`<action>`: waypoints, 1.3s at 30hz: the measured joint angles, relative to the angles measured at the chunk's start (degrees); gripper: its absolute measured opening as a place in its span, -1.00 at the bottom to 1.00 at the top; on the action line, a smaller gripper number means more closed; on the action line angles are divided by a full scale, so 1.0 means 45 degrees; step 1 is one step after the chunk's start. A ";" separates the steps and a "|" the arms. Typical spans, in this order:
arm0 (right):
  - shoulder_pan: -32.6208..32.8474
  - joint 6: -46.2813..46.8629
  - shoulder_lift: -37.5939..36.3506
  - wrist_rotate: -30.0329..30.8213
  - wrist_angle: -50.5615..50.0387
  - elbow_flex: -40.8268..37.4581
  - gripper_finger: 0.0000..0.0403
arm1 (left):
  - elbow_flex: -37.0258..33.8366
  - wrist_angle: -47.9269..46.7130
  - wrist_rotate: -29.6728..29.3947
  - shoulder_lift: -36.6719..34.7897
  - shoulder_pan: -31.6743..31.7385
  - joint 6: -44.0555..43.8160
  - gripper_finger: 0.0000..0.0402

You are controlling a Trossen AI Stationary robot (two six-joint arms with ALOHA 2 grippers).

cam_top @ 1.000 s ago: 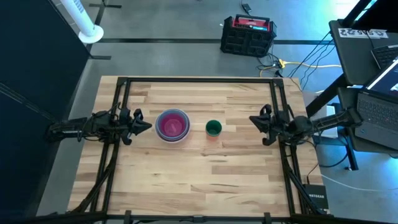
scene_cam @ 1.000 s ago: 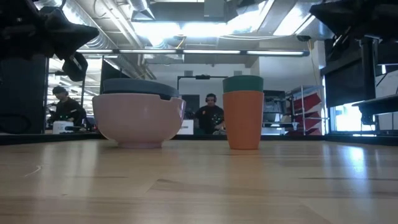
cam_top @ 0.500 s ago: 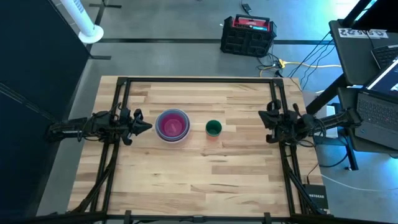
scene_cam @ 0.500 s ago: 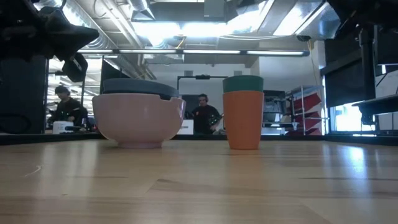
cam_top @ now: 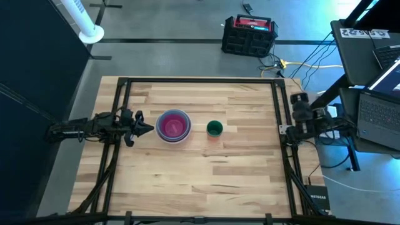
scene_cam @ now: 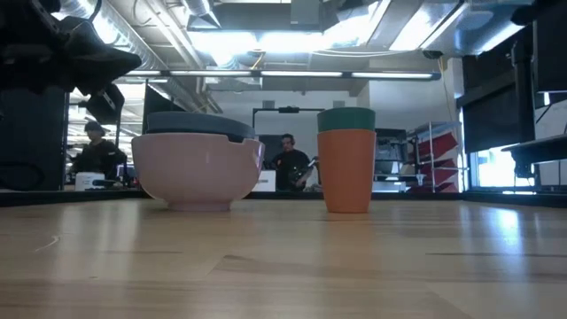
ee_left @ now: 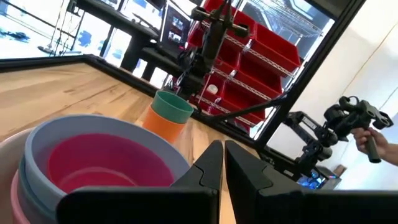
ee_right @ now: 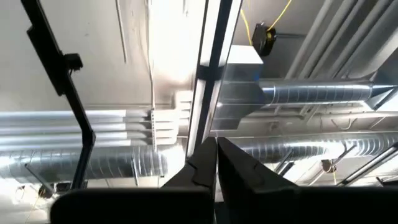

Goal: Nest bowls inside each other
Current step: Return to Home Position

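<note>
At bench [cam_top: 200, 181] centre | bowl stack [cam_top: 173, 125]: magenta in grey-blue in pink, nested compactly | green cup [cam_top: 214, 129] sits in orange cup [scene_cam: 345, 173], just right of it, apart | left gripper [cam_top: 145, 127] beside stack, fingers [ee_left: 205, 168] closed, empty | right gripper [ee_right: 216, 142] at right edge, aimed at ceiling, fingers [ee_right: 202, 158] closed, empty, still swinging upward.

Watching from my remote desk, I take this for a robotics lab or workshop: bare silver ducts [ee_right: 298, 93] overhead, red bins [ee_left: 261, 68] on wire shelving, a laptop [cam_top: 381, 112] beside the wooden table [cam_top: 206, 181], a concrete floor [cam_top: 175, 56], and a person [scene_cam: 285, 164] seated at a workstation behind.
</note>
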 joint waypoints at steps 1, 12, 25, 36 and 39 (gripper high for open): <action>0.0000 -0.0010 -0.0350 0.0000 -0.0351 0.0000 -1.00 | 0.0000 0.0000 0.0004 0.0004 0.0000 0.0004 -1.00; 0.0000 0.2688 -0.0805 0.0361 -0.8092 -0.0003 -1.00 | 0.0000 0.0018 0.0008 0.0003 -0.0003 -0.0115 -1.00; 0.0000 0.4900 -0.0677 -0.1053 -1.5182 0.0000 -1.00 | 0.0000 0.0056 0.0007 0.0000 -0.0015 0.1140 -1.00; -0.0004 0.4611 0.0503 -0.1651 -1.5313 0.0001 -1.00 | 0.0000 0.0757 0.0023 0.0001 -0.0022 0.4781 -1.00; -0.0003 0.4607 0.0562 -0.1280 -1.5259 0.0002 -1.00 | 0.0000 0.0350 0.0014 0.0002 -0.0020 0.5063 -1.00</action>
